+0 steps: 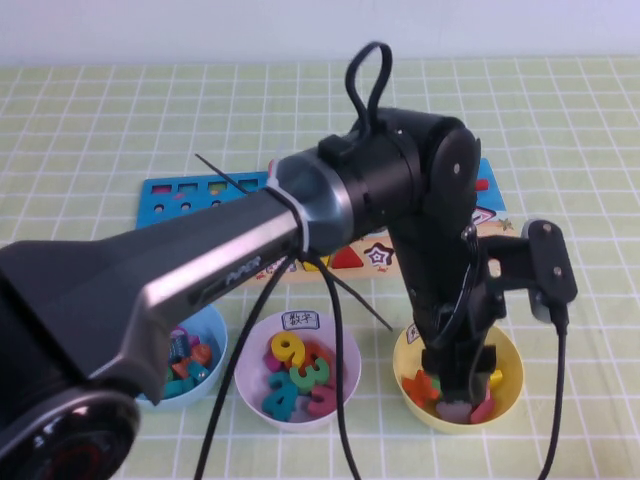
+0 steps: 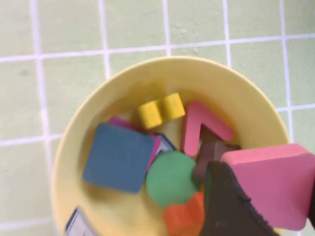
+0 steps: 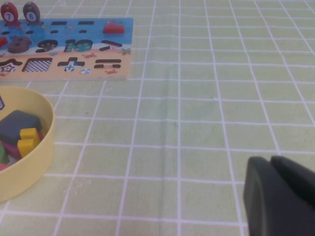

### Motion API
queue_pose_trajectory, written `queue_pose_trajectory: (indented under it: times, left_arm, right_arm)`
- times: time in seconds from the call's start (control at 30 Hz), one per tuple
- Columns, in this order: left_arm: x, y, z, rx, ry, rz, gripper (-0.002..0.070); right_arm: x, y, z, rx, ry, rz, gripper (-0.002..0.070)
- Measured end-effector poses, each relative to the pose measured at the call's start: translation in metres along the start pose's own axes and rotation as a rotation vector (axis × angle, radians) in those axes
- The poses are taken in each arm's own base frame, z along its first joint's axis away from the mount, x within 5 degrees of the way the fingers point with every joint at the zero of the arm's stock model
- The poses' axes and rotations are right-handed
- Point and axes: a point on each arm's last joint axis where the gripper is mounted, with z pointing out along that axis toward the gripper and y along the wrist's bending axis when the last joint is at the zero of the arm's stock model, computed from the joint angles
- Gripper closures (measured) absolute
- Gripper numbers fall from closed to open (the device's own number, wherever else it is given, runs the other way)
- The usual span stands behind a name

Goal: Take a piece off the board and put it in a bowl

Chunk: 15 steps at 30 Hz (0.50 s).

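High view: the left arm reaches across the table and drops its left gripper into the pale yellow bowl, at about five o'clock on the table, so the pink piece can be let go inside the rim rather than beside it. The board lies behind at twelve o'clock, largely hidden by the arm. A white bowl of numbers and a light blue bowl sit to the left; neither is in the way. The right gripper is not seen here.

Left wrist view: the left gripper pinches the piece, holding it just over the bowl. Below lie a blue square, green disc, yellow block and pink angle; the crowded pile may tip the piece on landing.

Right wrist view: the right gripper rests parked low over the checked cloth at five o'clock, well apart from the bowl and the board. Its fingers look pressed together, holding nothing. Nothing stands between it and the work.
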Motion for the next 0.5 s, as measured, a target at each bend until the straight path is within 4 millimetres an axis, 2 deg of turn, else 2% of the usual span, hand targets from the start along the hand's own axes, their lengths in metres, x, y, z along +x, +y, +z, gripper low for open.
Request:
queue_pose_trajectory:
  times: [0.17, 0.5]
  left_arm:
    - [0.005, 0.007, 0.024, 0.042, 0.031, 0.062, 0.0392]
    - [0.01, 0.012, 0.025, 0.041, 0.034, 0.063, 0.0392]
  right_arm:
    - [0.0, 0.0, 0.0, 0.0, 0.0, 0.0, 0.0694]
    - [0.0, 0.0, 0.0, 0.0, 0.0, 0.0, 0.0694]
